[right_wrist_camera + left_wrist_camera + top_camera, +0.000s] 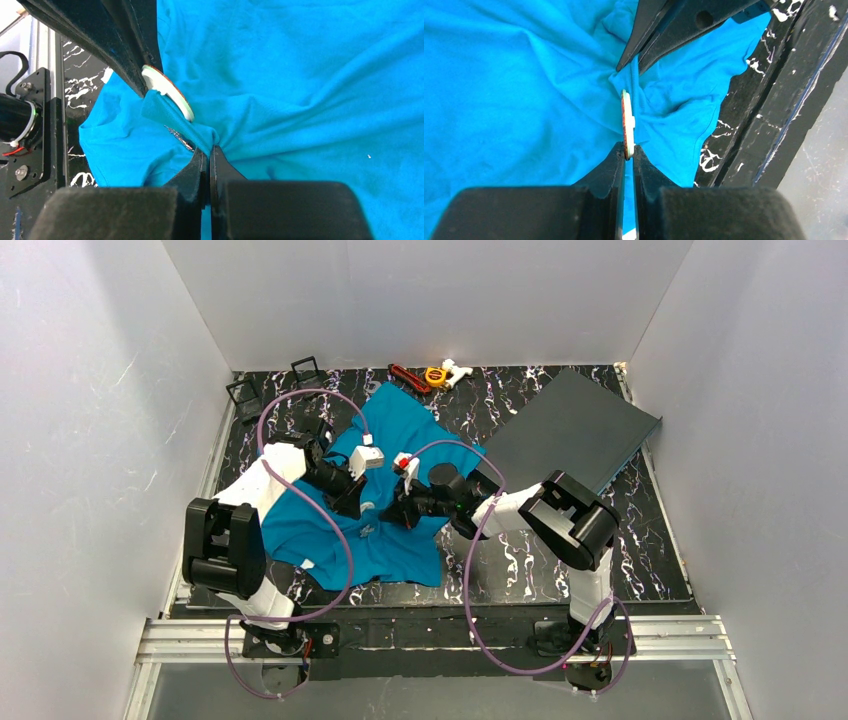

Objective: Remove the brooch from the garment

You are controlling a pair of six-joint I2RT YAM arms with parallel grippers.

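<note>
The teal-blue garment point(380, 490) lies spread on the marbled table between both arms. The brooch point(627, 122) is a thin white disc with a red-brown face, seen edge-on in the left wrist view. My left gripper point(629, 151) is shut on its near edge. The brooch also shows in the right wrist view point(170, 92), still against a pulled-up fold of cloth. My right gripper point(208, 150) is shut on a pinch of the garment point(300, 100) just beside the brooch. In the top view the two grippers point(365, 502) meet tip to tip over the shirt's middle.
A flat dark grey board point(575, 430) lies at the back right. Small black frames point(245, 395) stand at the back left. A red, yellow and white clutter of small objects point(430, 375) sits at the back edge. White walls enclose the table.
</note>
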